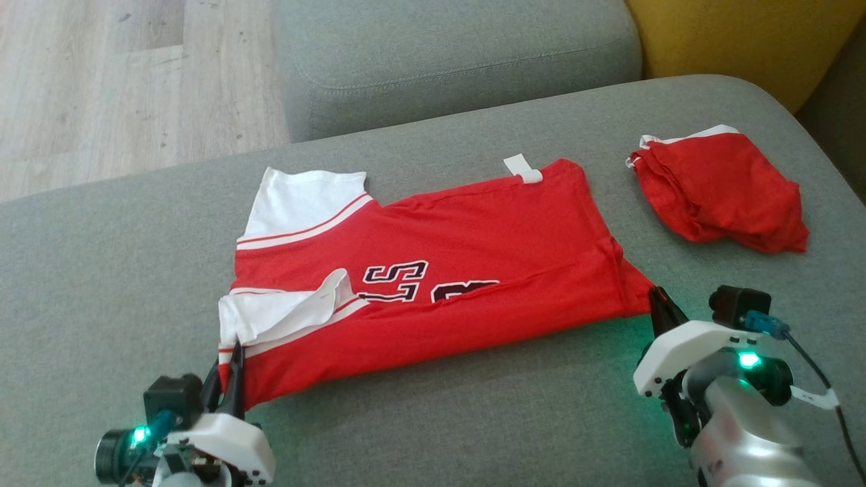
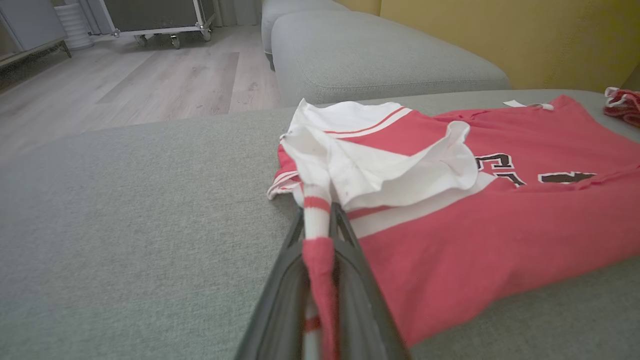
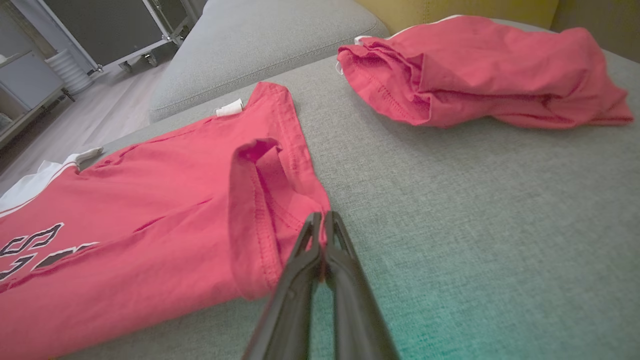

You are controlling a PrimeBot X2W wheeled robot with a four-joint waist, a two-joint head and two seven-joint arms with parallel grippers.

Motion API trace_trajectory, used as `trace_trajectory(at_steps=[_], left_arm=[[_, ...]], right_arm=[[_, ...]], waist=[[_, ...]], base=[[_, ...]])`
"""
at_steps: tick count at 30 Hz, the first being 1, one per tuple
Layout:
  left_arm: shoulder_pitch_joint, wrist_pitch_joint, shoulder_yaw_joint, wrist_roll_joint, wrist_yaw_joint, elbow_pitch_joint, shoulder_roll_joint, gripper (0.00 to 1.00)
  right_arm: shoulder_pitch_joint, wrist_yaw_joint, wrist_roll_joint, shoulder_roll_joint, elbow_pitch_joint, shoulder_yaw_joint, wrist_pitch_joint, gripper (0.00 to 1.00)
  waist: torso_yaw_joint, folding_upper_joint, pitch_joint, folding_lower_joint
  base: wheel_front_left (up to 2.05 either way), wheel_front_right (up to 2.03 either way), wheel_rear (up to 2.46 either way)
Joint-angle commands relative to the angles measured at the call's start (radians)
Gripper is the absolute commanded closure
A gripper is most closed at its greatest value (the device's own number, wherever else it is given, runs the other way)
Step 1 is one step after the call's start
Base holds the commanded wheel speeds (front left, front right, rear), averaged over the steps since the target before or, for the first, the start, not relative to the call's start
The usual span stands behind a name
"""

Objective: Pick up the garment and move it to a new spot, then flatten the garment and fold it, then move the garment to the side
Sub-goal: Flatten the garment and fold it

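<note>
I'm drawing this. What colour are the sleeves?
Sleeves on the shirt are white with red stripes; best in left wrist view.

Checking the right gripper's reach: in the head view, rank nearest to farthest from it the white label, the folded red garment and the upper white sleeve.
Right gripper, shut on the red jersey's hem corner:
1. Folded red garment, ahead to its right.
2. White label, on the jersey's far edge, leftward.
3. Upper white sleeve, far left.

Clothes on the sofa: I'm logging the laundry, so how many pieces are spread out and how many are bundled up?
Red and white shirt, spread out: 1
Red garment, bundled up: 1
Total: 2
</note>
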Motion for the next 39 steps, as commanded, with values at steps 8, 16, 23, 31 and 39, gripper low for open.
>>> trace_trajectory(at_steps=[8, 16, 23, 31, 39], left_arm=[[-0.027, -0.002, 0.029, -0.02, 0.012, -0.026, 0.024, 1.0], [-0.061, -0.073, 0.053, -0.026, 0.041, -0.037, 0.017, 0.0], [-0.102, -0.158, 0.092, -0.023, 0.043, -0.109, 0.011, 0.0], [-0.141, -0.169, 0.159, 0.03, -0.012, -0.28, -0.005, 0.0], [-0.415, -0.023, 0.112, 0.08, -0.111, -0.156, 0.11, 0.0]], right_arm=[[0.035, -0.001, -0.008, 0.005, -0.114, -0.003, 0.046, 0.73], [0.064, -0.001, 0.015, 0.005, -0.283, 0.007, 0.001, 0.0], [0.091, -0.001, 0.035, 0.005, -0.478, 0.07, -0.062, 0.0], [0.143, -0.001, 0.034, 0.005, -0.696, 0.09, -0.07, 0.0], [0.091, -0.001, 0.026, 0.005, -0.792, 0.105, -0.07, 0.0]], waist=[[0.002, -0.0001, 0.01, 0.0], [-0.007, -0.0001, 0.032, 0.0], [-0.013, -0.0001, 0.065, 0.0], [-0.02, -0.0001, 0.155, 0.0], [-0.056, -0.0001, 0.289, 0.0]], base=[[0.0, 0.0, 0.0], [0.0, 0.0, 0.0], [0.0, 0.0, 0.0], [0.0, 0.0, 0.0], [0.0, 0.0, 0.0]])
